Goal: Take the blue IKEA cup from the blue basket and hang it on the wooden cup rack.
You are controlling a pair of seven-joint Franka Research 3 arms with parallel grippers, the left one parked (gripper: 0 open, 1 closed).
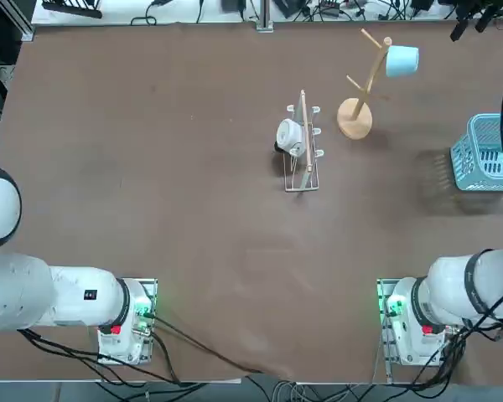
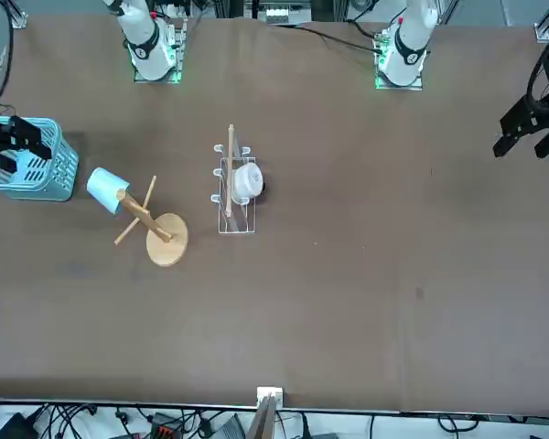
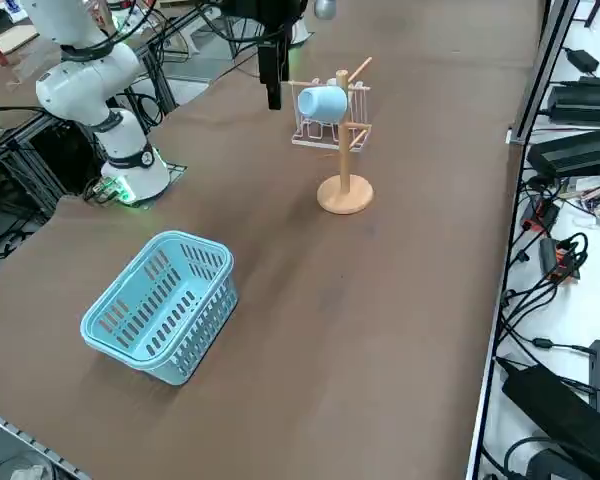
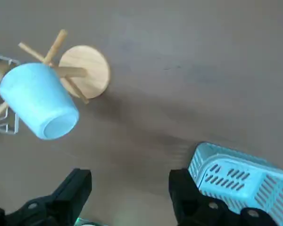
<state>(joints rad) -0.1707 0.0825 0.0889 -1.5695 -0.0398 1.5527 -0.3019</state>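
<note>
The pale blue cup [image 1: 401,60] hangs tilted on an upper peg of the wooden rack [image 1: 357,107], which stands upright on its round base. The turquoise slotted basket [image 3: 162,304] sits well apart, upright.

table [image 1: 151,167]: broad bare surface on the parked arm's side | obstacles: wooden cup rack [image 1: 357,117] bearing blue IKEA cup [image 1: 401,60], wire rack [image 1: 303,157] just beside | blue basket [image 1: 489,154]: in from table edge, apart
</note>
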